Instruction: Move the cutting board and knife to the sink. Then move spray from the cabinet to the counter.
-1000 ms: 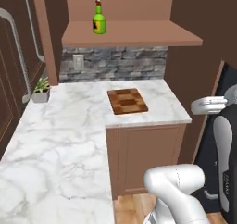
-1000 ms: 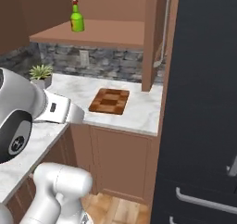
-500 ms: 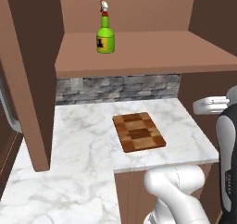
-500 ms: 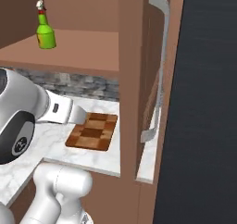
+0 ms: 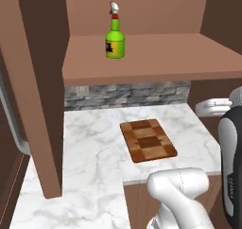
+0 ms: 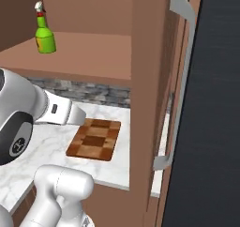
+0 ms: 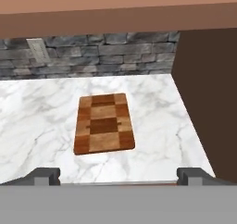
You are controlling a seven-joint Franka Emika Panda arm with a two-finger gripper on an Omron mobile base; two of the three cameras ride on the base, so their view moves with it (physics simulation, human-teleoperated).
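Observation:
The checkered wooden cutting board [image 5: 147,140] [image 6: 94,139] lies flat on the white marble counter [image 5: 94,143], near its front edge and below the cabinet shelf. In the hand view the cutting board [image 7: 104,123] sits ahead of my gripper [image 7: 119,176], whose two fingertips [image 7: 44,175] stand wide apart, open and holding nothing, back from the counter's edge. The green spray [image 5: 114,39] [image 6: 44,34] stands upright on the shelf of the brown cabinet [image 5: 156,57]. The knife and the sink are out of view.
An open cabinet door with a long grey handle [image 6: 180,80] stands to the right of the board, with a dark fridge front [image 6: 218,127] beyond it. A brown cabinet panel [image 5: 33,105] rises on the left. A stone backsplash [image 7: 102,49] with an outlet [image 7: 36,49] backs the counter.
The whole picture has shifted: the base has driven closer, so the board, shelf and spray now look larger and nearer. Nothing on the counter or shelf has moved, and the gripper stays open.

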